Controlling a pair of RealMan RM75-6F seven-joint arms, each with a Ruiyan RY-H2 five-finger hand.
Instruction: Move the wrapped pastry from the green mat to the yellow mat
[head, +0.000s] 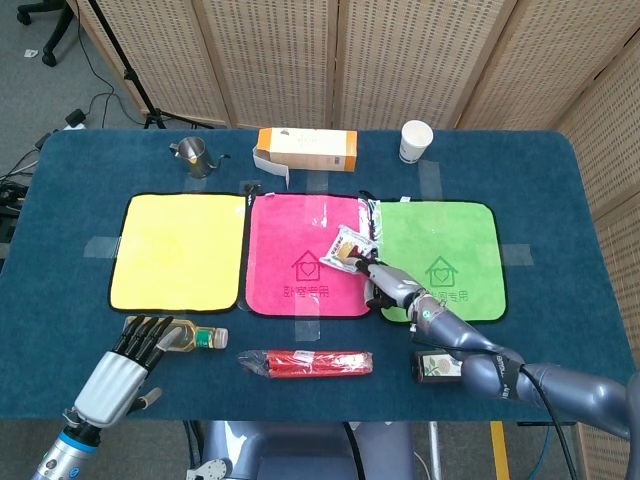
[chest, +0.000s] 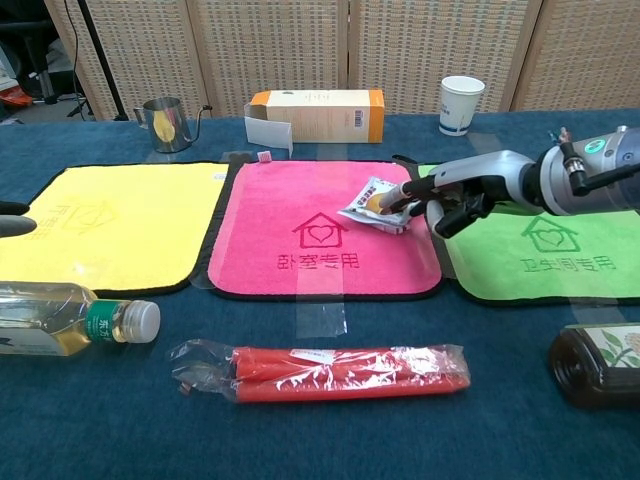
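Grey metallic arms, silver-backed left hand (head: 120, 365), black fingers (head: 140, 331) — green wrist marking

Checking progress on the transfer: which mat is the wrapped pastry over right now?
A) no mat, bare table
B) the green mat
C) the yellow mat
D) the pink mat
D: the wrapped pastry, pinched by the right hand, is over the right part of the pink mat, off the green mat and short of the yellow mat.
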